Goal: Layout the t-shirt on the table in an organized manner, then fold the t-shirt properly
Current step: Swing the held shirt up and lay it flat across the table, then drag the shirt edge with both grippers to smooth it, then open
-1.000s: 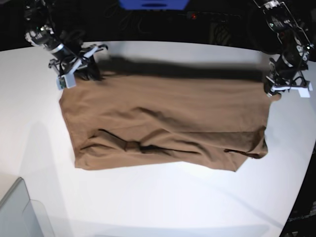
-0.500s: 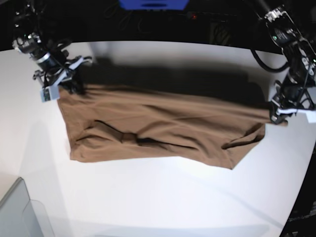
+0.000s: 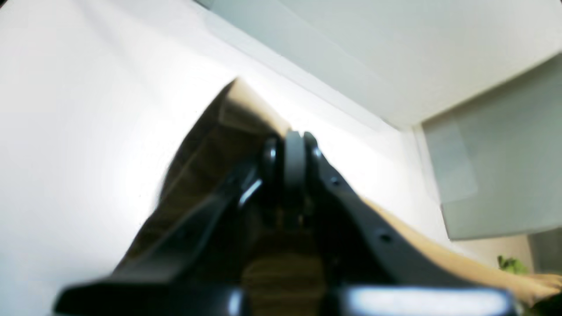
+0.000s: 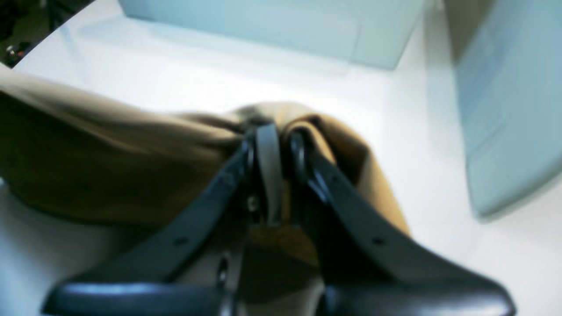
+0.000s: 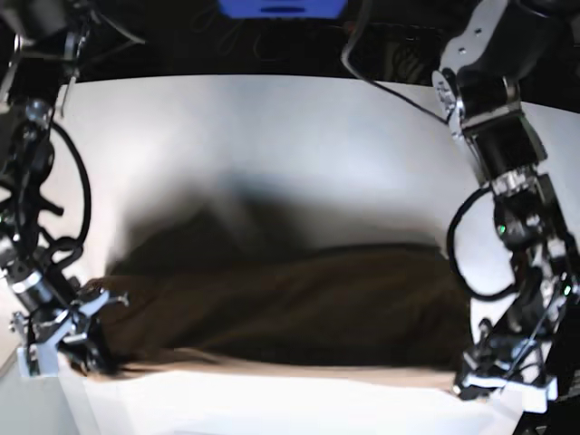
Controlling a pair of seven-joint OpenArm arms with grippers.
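Observation:
The tan-brown t-shirt [image 5: 290,308] hangs stretched between my two grippers, high over the front part of the white table [image 5: 272,136], and casts a dark shadow behind it. My right gripper [image 5: 77,340], at the left of the base view, is shut on one shirt corner; the right wrist view shows its jaws [image 4: 272,136] pinched on bunched cloth [image 4: 109,153]. My left gripper [image 5: 503,381], at the right of the base view, is shut on the other corner; the left wrist view shows its jaws [image 3: 294,145] closed on the cloth [image 3: 210,153].
Pale translucent panels stand beyond the table edge in the wrist views [image 4: 505,109] [image 3: 491,175]. A blue object [image 5: 281,7] sits past the table's far edge. The arms' cables hang at both sides.
Both grippers, still shut on the shirt's corners, have moved from the far side of the table toward the near edge. The shirt is dragged and lifted with them.

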